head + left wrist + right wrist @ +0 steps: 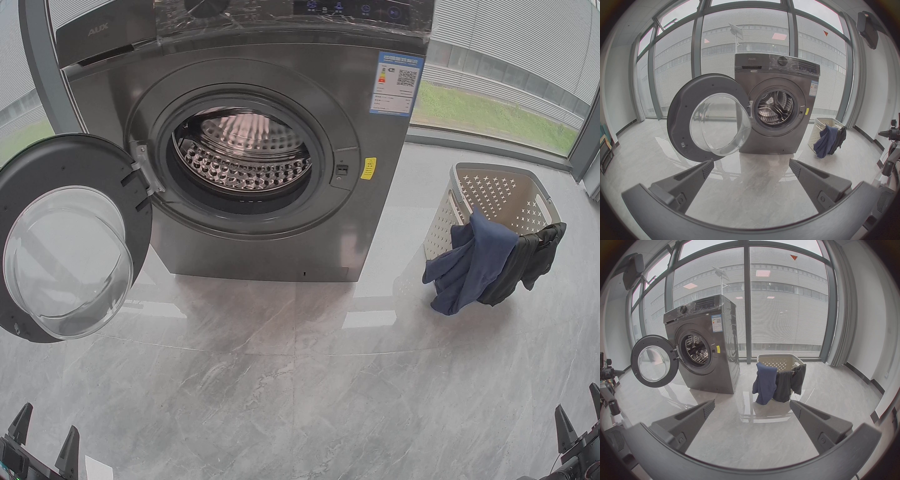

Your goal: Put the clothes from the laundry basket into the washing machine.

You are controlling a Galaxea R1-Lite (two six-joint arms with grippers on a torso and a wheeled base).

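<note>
1. You face the grey front-loading washing machine, which stands on the pale marbled floor; its round door with the clear glass bowl is swung wide open to the left on its hinge; the perforated steel drum is open to view.
2. The cream plastic laundry basket with star-shaped holes stands on the floor to the right of the machine; it is near the machine but not touching it.
3. A blue garment is draped over the basket's near rim and hangs down the outer wall toward the floor; a black garment hangs over the same rim just to its right, touching it.
4. Your left tool sits low at the near left, well apart from the open door; in the left wrist view its two dark fingers stand spread apart, with the floor showing between them.
5. Your right tool sits low at the near right, well apart from the basket; its fingers are likewise spread apart, with the garments in view beyond them.
</note>
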